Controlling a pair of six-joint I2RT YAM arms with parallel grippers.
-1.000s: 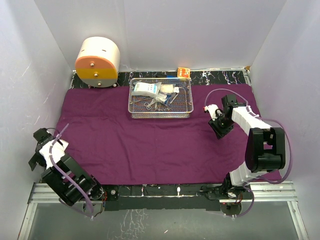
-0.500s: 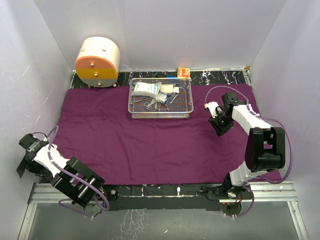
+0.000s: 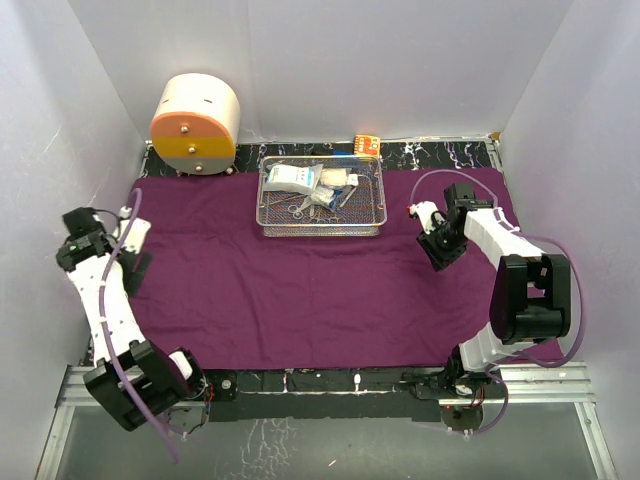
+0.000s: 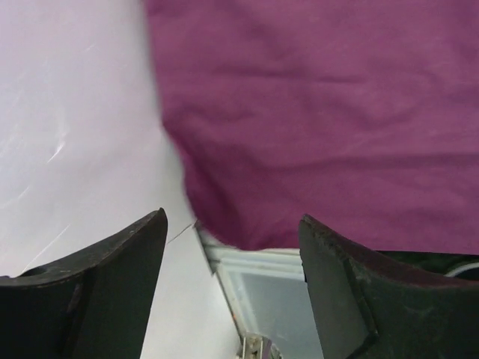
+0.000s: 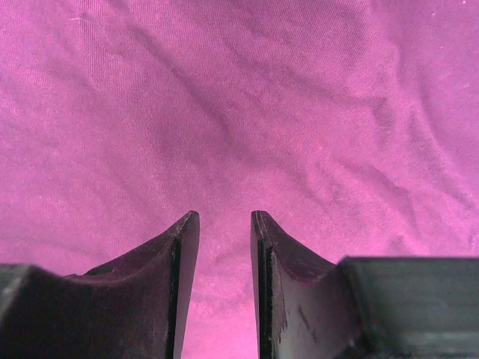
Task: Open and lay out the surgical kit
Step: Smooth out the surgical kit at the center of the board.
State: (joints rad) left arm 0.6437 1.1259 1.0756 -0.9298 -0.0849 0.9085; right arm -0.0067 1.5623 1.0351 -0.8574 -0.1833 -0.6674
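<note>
Top external: purple cloth wrap (image 3: pixel 300 290) likely soft, light; pinch edge. Left gripper (image 4: pixel 232 217) wide, right gripper (image 5: pixel 224 215) narrow, both empty.

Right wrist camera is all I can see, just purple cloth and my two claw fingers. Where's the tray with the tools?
Observer: The tray sits on the cloth at the far middle, farther away than your right claw and to its left.
Operator: Is there stuff in it?
Observer: Yes, white packets and small steel tools lie inside it.
Operator: What's the other arm doing?
Observer: The left claw is open and empty, by the cloth's left edge.
</note>
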